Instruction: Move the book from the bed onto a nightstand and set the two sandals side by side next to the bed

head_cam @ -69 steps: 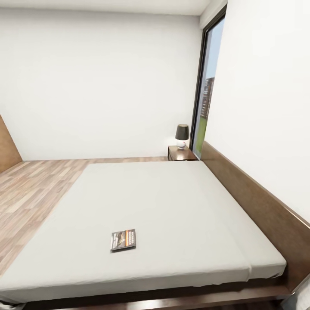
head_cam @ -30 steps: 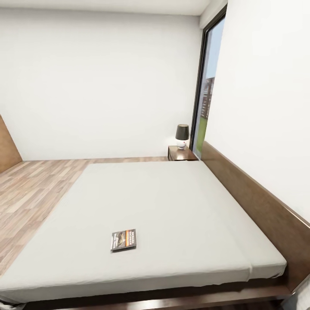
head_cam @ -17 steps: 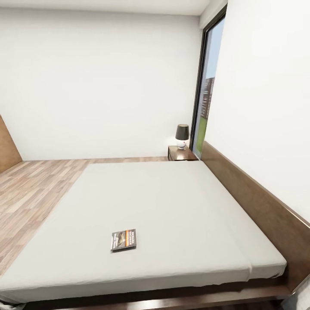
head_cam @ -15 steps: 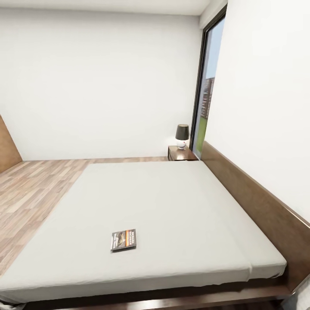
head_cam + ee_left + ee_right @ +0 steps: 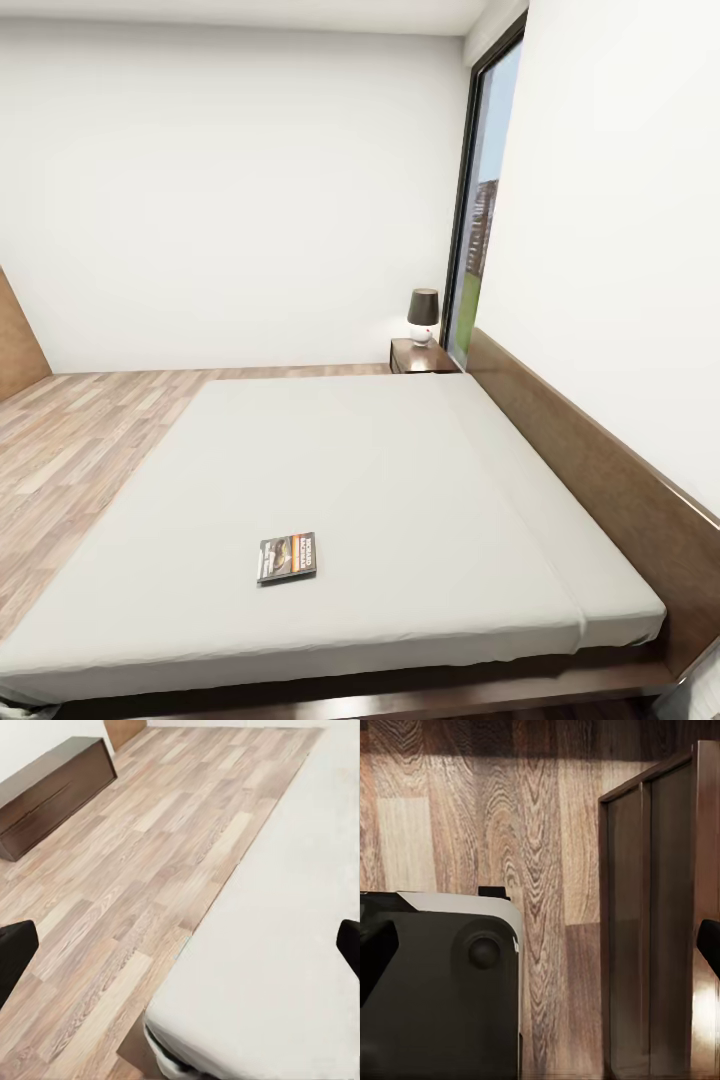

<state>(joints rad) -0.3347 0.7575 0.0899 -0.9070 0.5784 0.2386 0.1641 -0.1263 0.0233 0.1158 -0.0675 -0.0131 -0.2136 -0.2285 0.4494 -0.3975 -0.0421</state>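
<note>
The book (image 5: pixel 287 557), dark grey with an orange band, lies flat on the pale mattress of the bed (image 5: pixel 400 480), near its front edge. At the far end of the bed, by the headboard (image 5: pixel 590 470), stands a dark-brown nightstand (image 5: pixel 408 358). In the left wrist view, my left gripper (image 5: pixel 180 949) is open above the mattress corner and the plank floor, with nothing between its fingertips (image 5: pixel 15 952). Over the floor, my right gripper (image 5: pixel 540 945) is also open and empty, beside my own grey base (image 5: pixel 442 990). The blue sandals are out of view.
A black-shaded lamp (image 5: pixel 423 315) stands on the nightstand, next to a tall window (image 5: pixel 480 200). A long low dark cabinet (image 5: pixel 52 791) runs along the wall across the wood floor (image 5: pixel 70 440). A dark wooden panel (image 5: pixel 660 922) rises close to the right gripper.
</note>
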